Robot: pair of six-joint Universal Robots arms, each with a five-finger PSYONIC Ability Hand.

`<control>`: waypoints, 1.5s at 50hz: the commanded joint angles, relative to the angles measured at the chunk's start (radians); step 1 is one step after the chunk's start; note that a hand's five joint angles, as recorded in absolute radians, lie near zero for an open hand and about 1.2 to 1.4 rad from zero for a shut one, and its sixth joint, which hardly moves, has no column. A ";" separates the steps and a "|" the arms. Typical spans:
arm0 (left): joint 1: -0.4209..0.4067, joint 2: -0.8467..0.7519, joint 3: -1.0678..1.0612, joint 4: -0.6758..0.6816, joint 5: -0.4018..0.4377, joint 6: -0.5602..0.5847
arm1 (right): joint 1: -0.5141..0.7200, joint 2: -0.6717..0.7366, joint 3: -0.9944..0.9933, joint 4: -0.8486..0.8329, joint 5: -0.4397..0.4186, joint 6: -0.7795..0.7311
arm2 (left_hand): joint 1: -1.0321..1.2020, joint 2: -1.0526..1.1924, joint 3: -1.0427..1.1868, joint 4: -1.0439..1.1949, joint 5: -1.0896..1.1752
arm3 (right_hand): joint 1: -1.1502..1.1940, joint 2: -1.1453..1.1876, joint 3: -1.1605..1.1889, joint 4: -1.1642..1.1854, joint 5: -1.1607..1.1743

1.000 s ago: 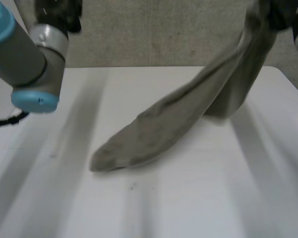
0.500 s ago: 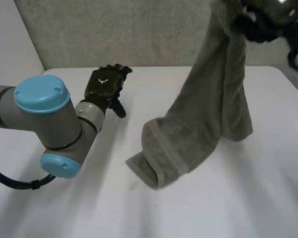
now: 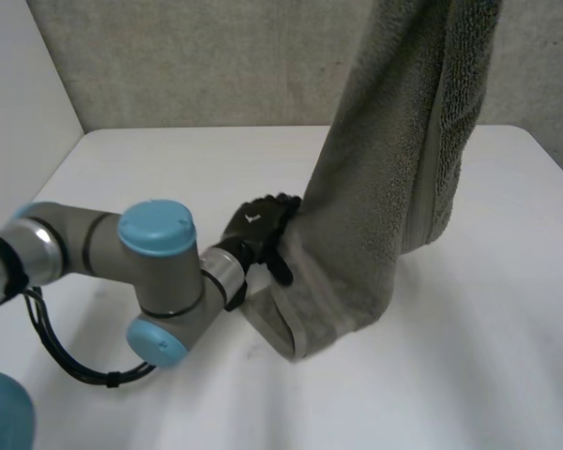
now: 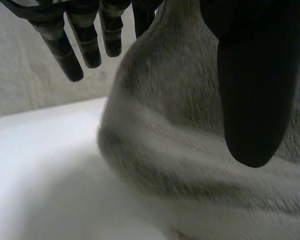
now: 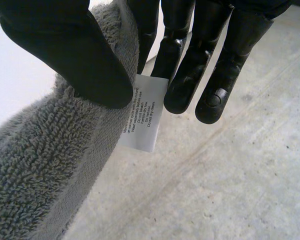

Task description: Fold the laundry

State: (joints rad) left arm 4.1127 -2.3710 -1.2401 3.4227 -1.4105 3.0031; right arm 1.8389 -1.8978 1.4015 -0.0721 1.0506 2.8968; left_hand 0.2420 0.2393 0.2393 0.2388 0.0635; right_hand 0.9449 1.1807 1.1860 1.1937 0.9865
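Currently the grey terry-cloth towel hangs in a long, doubled-over drape from the right hand, raised high over the white table. In the right wrist view that hand is grasping the towel: the thumb presses the top hem against the fingers behind it, right next to a small white printed care label that sticks out just below the thumb tip. Bare grey concrete wall lies beyond the fingertips. The towel's lower end rests on the table in a loose fold, directly ahead of the left hand. The left hand is low over the table, at the hanging towel's side edge just above that fold, on its grey arm with light-blue caps. In the left wrist view the hand is released, fingers straight and spread, thumb apart, with the towel bulging between them; actual contact cannot be told.
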 commanded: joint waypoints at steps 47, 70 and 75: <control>0.236 0.393 -0.110 -0.482 -0.128 0.801 | 0.034 0.796 -0.160 0.583 0.272 -0.564 | 1.154 1.157 1.157 1.157 1.158 | 0.451 0.216 0.210 0.203 0.235; 0.210 0.435 0.201 0.340 -0.361 0.608 | 0.034 0.614 -0.150 -0.537 0.352 -0.243 | 1.154 1.157 1.157 1.157 1.158 | 0.451 0.216 0.210 0.203 0.235; 0.213 0.435 -0.008 0.340 -0.334 0.609 | 0.016 0.617 -0.009 -0.511 0.270 -0.218 | 1.154 1.157 1.157 1.157 1.158 | 0.451 0.216 0.210 0.203 0.235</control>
State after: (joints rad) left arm 4.3227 -1.9519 -0.9866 3.7467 -1.7674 3.6064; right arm 1.8734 -1.2867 1.2257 -0.6335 1.4145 2.6612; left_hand 1.1695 1.2168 1.2154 1.2173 1.0248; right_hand 0.9449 1.1807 1.1860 1.1937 0.9865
